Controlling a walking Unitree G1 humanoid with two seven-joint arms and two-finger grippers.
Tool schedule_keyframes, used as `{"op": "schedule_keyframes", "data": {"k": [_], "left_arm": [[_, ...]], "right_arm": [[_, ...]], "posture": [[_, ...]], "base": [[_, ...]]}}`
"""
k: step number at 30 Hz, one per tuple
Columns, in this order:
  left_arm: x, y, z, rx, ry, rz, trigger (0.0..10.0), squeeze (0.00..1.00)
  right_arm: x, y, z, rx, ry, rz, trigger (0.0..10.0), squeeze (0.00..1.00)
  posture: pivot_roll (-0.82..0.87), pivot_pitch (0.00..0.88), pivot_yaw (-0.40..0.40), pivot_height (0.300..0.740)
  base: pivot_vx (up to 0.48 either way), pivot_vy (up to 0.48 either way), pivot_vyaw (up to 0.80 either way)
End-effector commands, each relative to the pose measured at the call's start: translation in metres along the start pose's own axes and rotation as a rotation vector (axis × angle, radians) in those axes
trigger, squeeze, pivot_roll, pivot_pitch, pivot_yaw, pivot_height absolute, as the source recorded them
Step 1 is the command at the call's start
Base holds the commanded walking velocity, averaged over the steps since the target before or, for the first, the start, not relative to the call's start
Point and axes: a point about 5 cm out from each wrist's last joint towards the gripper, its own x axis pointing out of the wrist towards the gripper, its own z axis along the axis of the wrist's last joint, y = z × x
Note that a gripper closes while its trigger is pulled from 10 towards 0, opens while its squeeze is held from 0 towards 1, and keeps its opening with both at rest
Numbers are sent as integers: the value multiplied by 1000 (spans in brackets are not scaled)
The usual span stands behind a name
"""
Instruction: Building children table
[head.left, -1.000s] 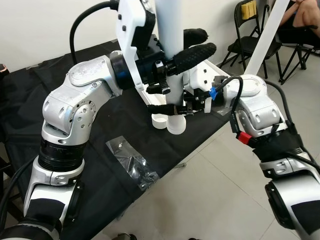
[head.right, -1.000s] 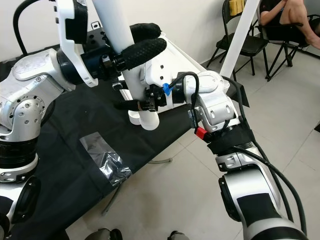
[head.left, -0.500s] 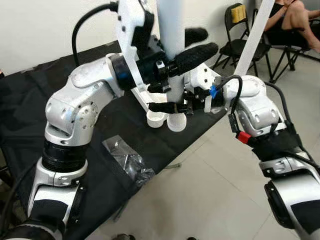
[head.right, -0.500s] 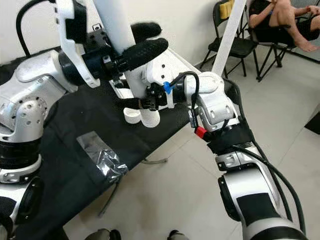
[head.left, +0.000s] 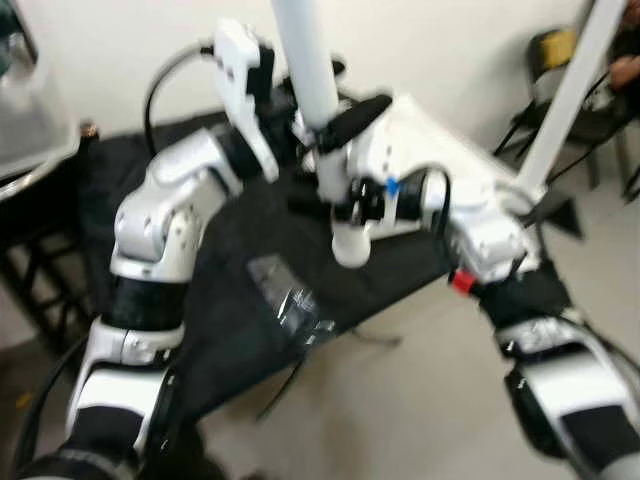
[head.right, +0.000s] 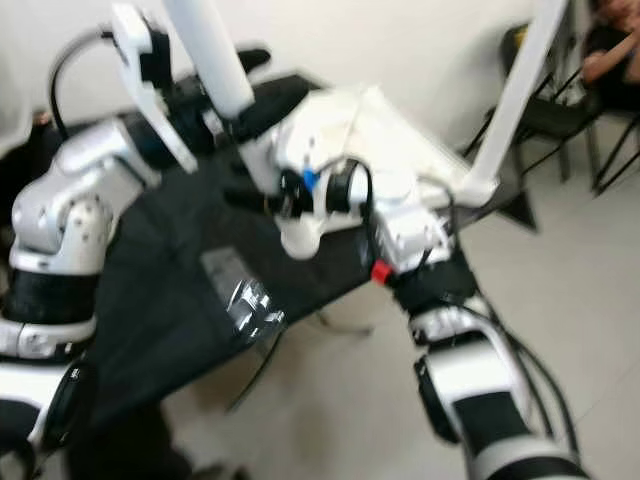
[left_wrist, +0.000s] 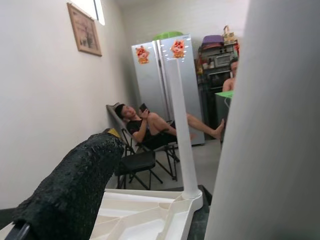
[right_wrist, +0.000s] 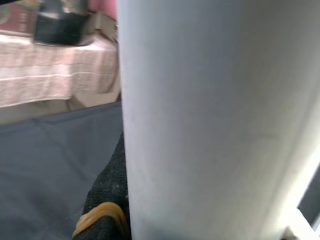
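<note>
Black-cloth work table (head.left: 230, 330), tiled floor, folding chairs behind. Camera has pulled back and tilted since a second ago; both head views now blurred. My left pincer (head.left: 345, 118) is open around the white table leg (head.left: 305, 60) up high; my right pincer (head.left: 352, 205) grips it near its lower end. White tabletop (head.left: 440, 140) lies upside down at the table's far right corner, one leg (head.left: 570, 95) already standing. Leg looks unseated. Plastic hardware bag (head.left: 295, 305) near front edge. Socket hidden; right wrist view mostly leg.
</note>
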Motion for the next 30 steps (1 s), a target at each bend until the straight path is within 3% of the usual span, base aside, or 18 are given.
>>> {"op": "schedule_keyframes", "data": {"k": [1, 6, 11, 15, 17, 18, 22, 23, 25, 27, 30], "left_arm": [[-4, 13, -15, 6, 68, 137, 10000, 0], [-8, 18, -20, 7, 68, 171, 10000, 0], [-16, 20, -19, -43, 27, 168, 10000, 0], [-29, -6, -18, -94, 32, -69, 10000, 0], [-29, -6, -18, -94, 32, -69, 10000, 0], [-33, -11, -20, -102, 49, -117, 10000, 0], [-40, -16, -25, -112, 69, -133, 10000, 0], [-41, -16, -27, -110, 71, -124, 10000, 0], [-41, -2, -26, -76, 56, -1, 10000, 0], [-41, -2, -26, -76, 56, -1, 10000, 0], [-49, 24, -26, -15, 59, 210, 10000, 0]], "right_arm": [[7, 0, 17, -61, -70, -6, 0, 0], [7, -4, 17, -49, -81, -56, 0, 0], [3, -17, 16, -34, -83, -192, 0, 0], [-10, -44, 21, -34, -89, -465, 0, 0], [-10, -44, 21, -34, -89, -465, 0, 0], [-14, -50, 22, -28, -93, -529, 0, 0], [-21, -57, 22, -7, -101, -617, 0, 0], [-22, -58, 22, 0, -103, -632, 0, 0], [-21, -55, 22, 16, -129, -614, 0, 0], [-21, -55, 22, 16, -129, -614, 0, 0], [-19, -50, 23, 65, -185, -589, 235, 0]], "posture": [[11, 109, 25, 740], [11, 109, 25, 740], [6, 108, 28, 740], [1, 109, 29, 740], [1, 109, 29, 740], [1, 109, 29, 740], [1, 112, 29, 740], [1, 112, 29, 740], [0, 114, 29, 740], [0, 114, 29, 740], [-4, 119, 33, 740]], "base": [[0, 0, 0], [0, 0, 0], [0, 0, 0], [0, 0, 0], [0, 0, 0], [0, 0, 0], [0, 0, 0], [0, 0, 0], [0, 0, 0], [0, 0, 0], [0, 0, 0]]}}
